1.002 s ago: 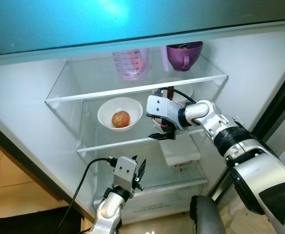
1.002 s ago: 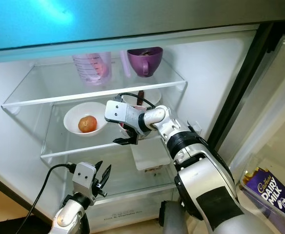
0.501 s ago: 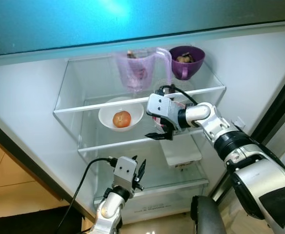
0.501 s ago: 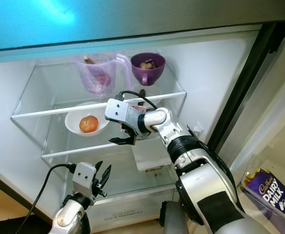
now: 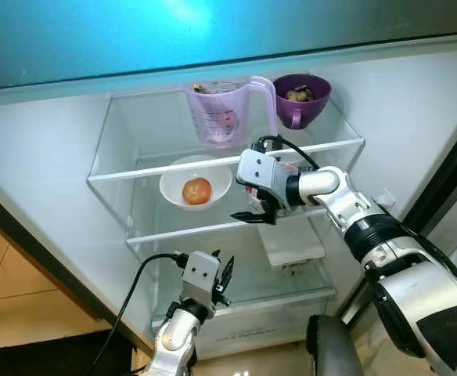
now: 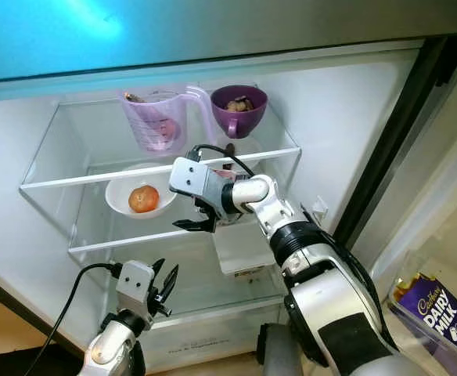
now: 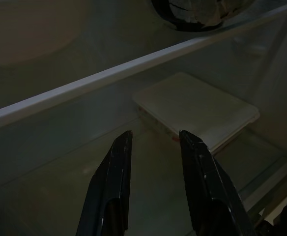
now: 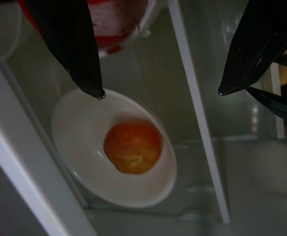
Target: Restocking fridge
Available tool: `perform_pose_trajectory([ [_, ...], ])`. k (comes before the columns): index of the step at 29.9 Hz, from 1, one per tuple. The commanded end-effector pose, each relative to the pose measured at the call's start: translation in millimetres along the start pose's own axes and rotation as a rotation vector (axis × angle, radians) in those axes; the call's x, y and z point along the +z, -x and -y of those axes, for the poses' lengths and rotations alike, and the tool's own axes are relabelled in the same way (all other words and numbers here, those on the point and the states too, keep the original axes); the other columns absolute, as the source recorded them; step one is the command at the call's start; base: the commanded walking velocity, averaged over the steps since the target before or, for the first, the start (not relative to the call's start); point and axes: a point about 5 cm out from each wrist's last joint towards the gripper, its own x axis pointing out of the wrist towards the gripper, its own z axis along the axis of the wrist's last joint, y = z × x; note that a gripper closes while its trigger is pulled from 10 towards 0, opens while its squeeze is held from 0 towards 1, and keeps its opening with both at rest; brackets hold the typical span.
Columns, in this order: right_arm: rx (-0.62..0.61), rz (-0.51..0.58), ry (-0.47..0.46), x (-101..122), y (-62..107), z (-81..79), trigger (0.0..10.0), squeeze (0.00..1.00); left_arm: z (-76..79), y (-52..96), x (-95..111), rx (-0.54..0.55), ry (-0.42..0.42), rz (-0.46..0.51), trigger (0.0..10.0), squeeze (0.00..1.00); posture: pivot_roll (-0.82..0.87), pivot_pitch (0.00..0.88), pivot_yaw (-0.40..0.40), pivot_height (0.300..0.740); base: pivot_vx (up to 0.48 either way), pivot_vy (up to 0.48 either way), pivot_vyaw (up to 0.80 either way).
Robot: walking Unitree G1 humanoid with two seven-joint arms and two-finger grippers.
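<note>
Inside the open fridge (image 5: 48,157), on the top glass shelf (image 5: 134,164): a clear pink measuring jug (image 5: 224,112) with something reddish in it, and just beside it toward the robot's right a purple cup (image 5: 301,98) holding brownish pieces. One level down, on the middle glass shelf (image 5: 158,231): a white bowl (image 5: 195,182) with a round orange-red fruit (image 5: 196,190) resting in it, and farther right a second white bowl (image 6: 240,154), mostly hidden behind the arm. Just in front of that middle shelf's edge, beside the fruit bowl: the right gripper (image 5: 250,211), reached in at shelf height, black fingers spread wide and holding nothing; from the right wrist view, the fruit (image 8: 132,147) and its bowl (image 8: 84,177) sit between and beyond the two fingertips (image 8: 92,83), not touched. On the lower shelf, below that arm: a flat white lidded box (image 5: 291,244), lying level. Down low near the fridge's bottom drawer (image 5: 244,333): the left gripper (image 5: 222,282), raised on its silver arm with a black cable trailing, fingers (image 7: 116,162) slightly parted around nothing, pointed toward the flat white box (image 7: 195,110). Off to the right, in the door bin: a purple chocolate bar wrapper (image 6: 436,309)
</note>
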Motion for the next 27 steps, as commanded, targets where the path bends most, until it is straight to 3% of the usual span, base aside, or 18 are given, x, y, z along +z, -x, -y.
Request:
perform_pose_trajectory([
  [1,0.001,0.003,-0.016,-5,3.7,-1.6,10.0,0.0,2.5,1.6,-3,-0.002,0.012,-0.016,10.0,0.0,-0.03,0.081,0.028,0.545,0.0,0.0,0.0],
  [9,0.104,0.101,-0.056,-6,16.0,-14.3,10.0,0.0,2.5,0.9,-3,-0.001,0.013,-0.016,10.0,0.0,-0.04,0.081,0.027,0.545,0.0,0.0,0.0],
  [16,0.157,0.093,-0.062,-13,26.0,-27.3,10.0,0.0,2.6,0.6,-3,-0.001,0.014,-0.015,10.0,0.0,-0.04,0.078,0.026,0.545,0.0,0.0,0.0],
  [20,0.156,0.099,-0.07,-15,30.4,-32.5,10.0,0.0,2.4,0.4,-3,-0.001,0.013,-0.015,10.0,0.0,-0.04,0.075,0.026,0.545,0.0,0.0,0.0],
  [27,0.052,0.015,-0.092,-34,30.8,-45.8,10.0,0.0,2.2,0.3,-3,-0.003,0.011,-0.019,10.0,0.0,-0.04,0.065,0.028,0.545,0.0,0.0,0.0],
])
